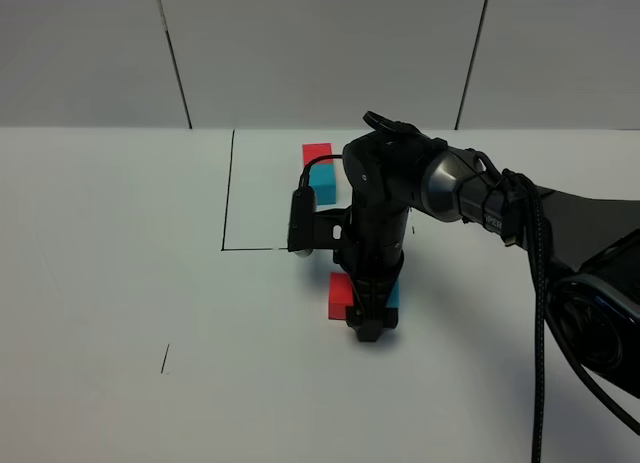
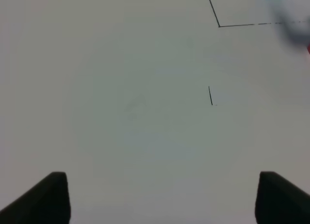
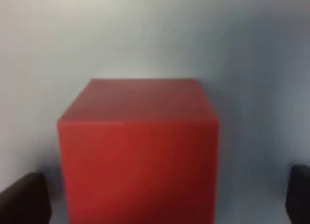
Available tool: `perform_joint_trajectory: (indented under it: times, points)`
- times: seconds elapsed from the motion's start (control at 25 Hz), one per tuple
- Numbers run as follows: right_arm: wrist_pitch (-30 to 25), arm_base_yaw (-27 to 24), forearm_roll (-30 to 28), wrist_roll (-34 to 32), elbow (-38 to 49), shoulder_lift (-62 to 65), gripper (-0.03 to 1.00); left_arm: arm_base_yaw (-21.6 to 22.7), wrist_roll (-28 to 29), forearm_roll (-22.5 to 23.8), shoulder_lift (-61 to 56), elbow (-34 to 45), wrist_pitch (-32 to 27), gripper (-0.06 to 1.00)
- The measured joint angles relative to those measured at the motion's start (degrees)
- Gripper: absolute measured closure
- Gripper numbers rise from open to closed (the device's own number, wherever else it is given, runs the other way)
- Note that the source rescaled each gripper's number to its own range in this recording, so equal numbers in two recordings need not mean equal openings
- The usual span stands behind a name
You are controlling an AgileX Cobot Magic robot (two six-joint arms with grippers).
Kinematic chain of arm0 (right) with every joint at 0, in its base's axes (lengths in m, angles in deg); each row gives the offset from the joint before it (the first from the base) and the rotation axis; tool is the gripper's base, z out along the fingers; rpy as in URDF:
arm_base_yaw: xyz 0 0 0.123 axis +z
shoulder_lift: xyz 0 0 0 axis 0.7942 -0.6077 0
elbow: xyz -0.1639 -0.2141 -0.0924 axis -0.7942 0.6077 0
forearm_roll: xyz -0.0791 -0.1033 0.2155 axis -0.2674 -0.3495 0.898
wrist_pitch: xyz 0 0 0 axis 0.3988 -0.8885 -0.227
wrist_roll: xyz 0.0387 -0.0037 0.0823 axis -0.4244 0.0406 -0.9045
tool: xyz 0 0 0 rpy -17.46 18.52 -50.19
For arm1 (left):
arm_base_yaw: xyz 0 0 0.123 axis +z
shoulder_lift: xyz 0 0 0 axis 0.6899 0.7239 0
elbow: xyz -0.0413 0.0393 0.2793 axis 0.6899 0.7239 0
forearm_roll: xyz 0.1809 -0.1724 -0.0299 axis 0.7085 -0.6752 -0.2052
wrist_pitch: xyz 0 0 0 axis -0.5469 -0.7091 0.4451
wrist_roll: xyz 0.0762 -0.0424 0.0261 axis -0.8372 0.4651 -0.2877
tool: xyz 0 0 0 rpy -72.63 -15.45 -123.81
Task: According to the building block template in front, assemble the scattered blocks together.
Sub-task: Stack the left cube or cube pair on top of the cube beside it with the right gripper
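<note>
Right pincer spreading wide around matte red cube, cyan cube sitting behind; left pincer gaping over smooth white tabletop.

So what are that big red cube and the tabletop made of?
The red cube looks like foam or soft plastic: flat matte faces, no glare, slightly rounded edges. It's blurry up close, so painted wood can't be ruled out. The table looks like smooth white laminate or painted board, with thin black lines drawn on it and only a faint sheen.
</note>
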Motion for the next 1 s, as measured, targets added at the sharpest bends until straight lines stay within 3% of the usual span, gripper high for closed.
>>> perform_joint_trajectory:
  times: [0.36,0.56,0.76,1.0]
  points:
    - [0.40,-0.05,1.81,0.00,-0.28,-0.51,0.09,0.00,0.00,0.00,0.00,0.00,0.00,0.32]
    - [0.54,-0.05,1.70,0.00,-0.45,-0.62,0.19,0.00,0.00,0.00,0.00,0.00,0.00,0.32]
    - [0.95,-0.22,1.73,0.00,-0.56,-0.72,0.37,0.00,0.00,0.00,0.00,0.00,0.00,0.32]
    - [1.00,-0.22,1.73,0.05,-0.56,-0.74,0.70,0.00,0.00,0.00,0.00,0.00,0.00,0.32]
